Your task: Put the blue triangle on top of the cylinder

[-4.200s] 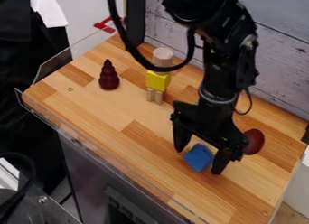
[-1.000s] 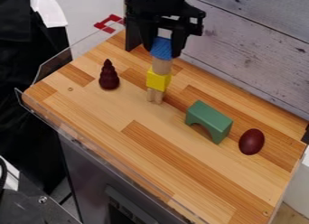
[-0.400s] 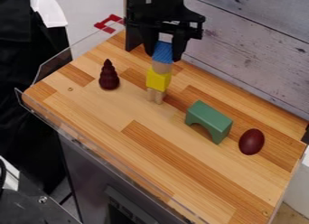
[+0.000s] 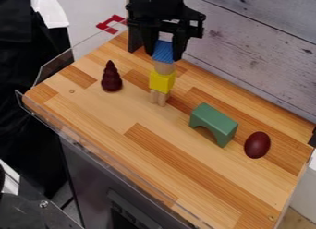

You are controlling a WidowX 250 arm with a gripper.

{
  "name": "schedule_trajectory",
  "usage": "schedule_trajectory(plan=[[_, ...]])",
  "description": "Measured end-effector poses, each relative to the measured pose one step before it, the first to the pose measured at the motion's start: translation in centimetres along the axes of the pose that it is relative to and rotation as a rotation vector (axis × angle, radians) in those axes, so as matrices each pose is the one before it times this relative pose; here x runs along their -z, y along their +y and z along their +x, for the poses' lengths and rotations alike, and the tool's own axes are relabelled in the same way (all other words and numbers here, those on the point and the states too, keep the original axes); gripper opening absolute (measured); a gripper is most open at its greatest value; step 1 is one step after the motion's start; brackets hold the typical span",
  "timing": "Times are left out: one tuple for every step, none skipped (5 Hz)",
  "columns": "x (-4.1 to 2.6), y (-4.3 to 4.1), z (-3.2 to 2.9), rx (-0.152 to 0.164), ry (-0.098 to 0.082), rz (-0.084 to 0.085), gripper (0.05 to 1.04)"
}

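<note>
Gripper (image 4: 163,56) and blue triangle (image 4: 163,51) have shifted slightly left together since the last frame, which tells me I have the block clasped between the fingers. It sits over the pale cylinder (image 4: 164,68) atop the yellow block (image 4: 161,81), toward the far left of the wooden board (image 4: 167,165). Its lower edge appears to meet the cylinder, though from my camera I can't confirm full contact. I judge this as final alignment: I'd want it centred and settled before letting go, since a sideways nudge could topple that narrow stack. On the blocks, I find no label or lettering I can read.
</note>
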State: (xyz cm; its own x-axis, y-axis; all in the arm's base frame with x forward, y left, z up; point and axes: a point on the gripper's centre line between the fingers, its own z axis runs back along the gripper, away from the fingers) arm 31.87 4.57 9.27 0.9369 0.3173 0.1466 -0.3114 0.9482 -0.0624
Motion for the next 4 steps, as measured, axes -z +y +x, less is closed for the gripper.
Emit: schedule_trajectory(plan=[[-0.002, 0.068, -0.136, 0.0016, 0.0090, 0.0015, 0.615], [-0.166, 0.170, -0.263, -0.0001, 0.0231, 0.0122, 0.909], [-1.014, -0.122, -0.055, -0.0013, -0.0203, 0.0221, 1.007], [-2.627, -0.383, -0.591, -0.0092, -0.0550, 0.0140, 1.000]])
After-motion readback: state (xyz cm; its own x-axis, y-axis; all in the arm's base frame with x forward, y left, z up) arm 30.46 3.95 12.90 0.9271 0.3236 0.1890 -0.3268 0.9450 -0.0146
